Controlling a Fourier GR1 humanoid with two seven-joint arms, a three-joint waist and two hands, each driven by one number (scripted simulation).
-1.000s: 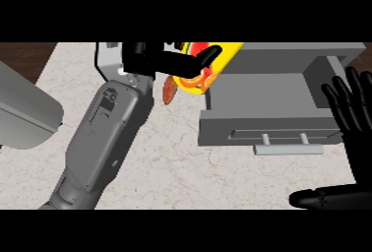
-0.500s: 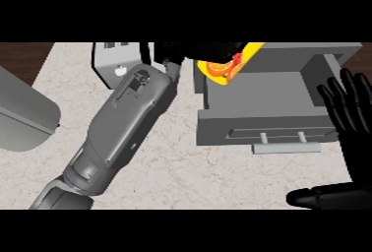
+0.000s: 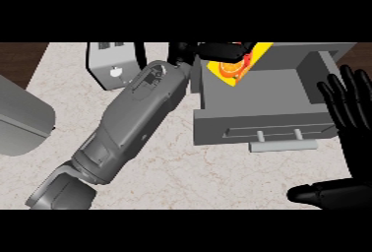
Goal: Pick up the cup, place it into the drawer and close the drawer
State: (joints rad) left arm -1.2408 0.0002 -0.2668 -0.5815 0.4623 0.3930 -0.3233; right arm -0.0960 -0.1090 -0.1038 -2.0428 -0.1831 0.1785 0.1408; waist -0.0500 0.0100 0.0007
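The left robot hand (image 3: 218, 50) is curled round the cup (image 3: 236, 66) above the open drawer (image 3: 265, 96), so next it should let go; the right robot hand (image 3: 354, 123) rests open beside the drawer.

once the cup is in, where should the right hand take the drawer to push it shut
Go for the drawer by its front panel, around the pale bar handle that juts toward the robot. The right hand rests open beside that end, so it could probably come in from the right and lay its fingers flat against the front.
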